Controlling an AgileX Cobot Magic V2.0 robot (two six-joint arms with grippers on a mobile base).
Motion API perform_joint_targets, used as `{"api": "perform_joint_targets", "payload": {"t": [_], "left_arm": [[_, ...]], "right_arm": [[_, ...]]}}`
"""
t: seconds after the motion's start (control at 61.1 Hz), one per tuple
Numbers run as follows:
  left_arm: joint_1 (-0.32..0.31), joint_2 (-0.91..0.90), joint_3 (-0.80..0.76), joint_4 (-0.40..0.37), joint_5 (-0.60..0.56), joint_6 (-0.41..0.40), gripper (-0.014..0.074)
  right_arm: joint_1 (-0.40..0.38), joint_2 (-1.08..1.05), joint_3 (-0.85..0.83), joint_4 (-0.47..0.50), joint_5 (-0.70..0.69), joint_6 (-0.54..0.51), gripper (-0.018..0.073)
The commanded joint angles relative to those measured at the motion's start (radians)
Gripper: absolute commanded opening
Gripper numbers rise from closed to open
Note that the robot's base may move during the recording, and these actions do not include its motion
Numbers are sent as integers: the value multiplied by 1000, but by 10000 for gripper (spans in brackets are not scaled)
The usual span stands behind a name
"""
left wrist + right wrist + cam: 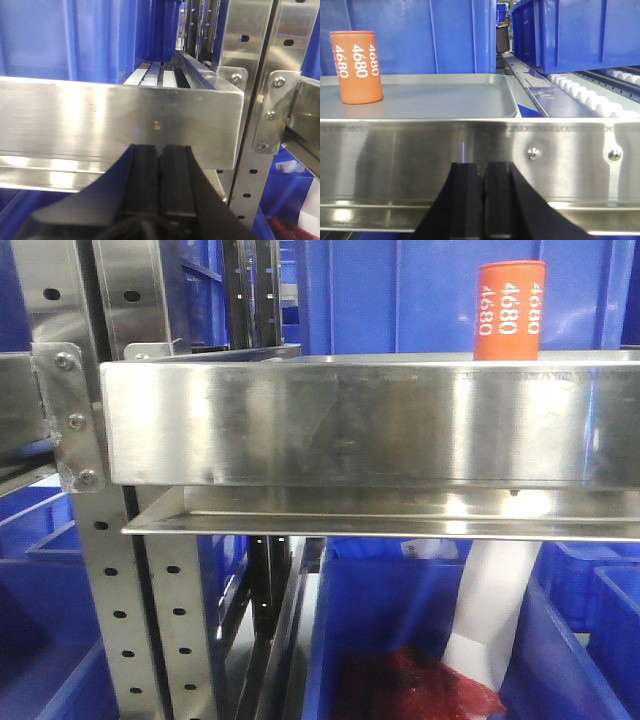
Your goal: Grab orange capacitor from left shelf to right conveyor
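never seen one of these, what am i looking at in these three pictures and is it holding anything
This is a two-armed robot facing a steel shelf. One picture looks straight ahead from the robot's body. The other two come from a camera on each wrist, so the black shapes at the bottom are the left gripper and the right gripper. Both are shut and hold nothing. On the shelf, a small orange capacitor marked 4680 stands upright on a shallow silver tray. Blue bins sit behind and below.
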Motion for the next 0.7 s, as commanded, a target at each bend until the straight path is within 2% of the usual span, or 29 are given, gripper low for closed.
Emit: {"api": "perform_joint_targets", "payload": {"t": [0.0, 0.687], "left_arm": [[-7, -12, -4, -2, -91, -2, -127], [-7, -12, -4, -2, -91, -2, -127]], "right_arm": [[-8, -14, -4, -2, -89, -8, 55], [-8, -14, -4, -2, -89, -8, 55]]}}
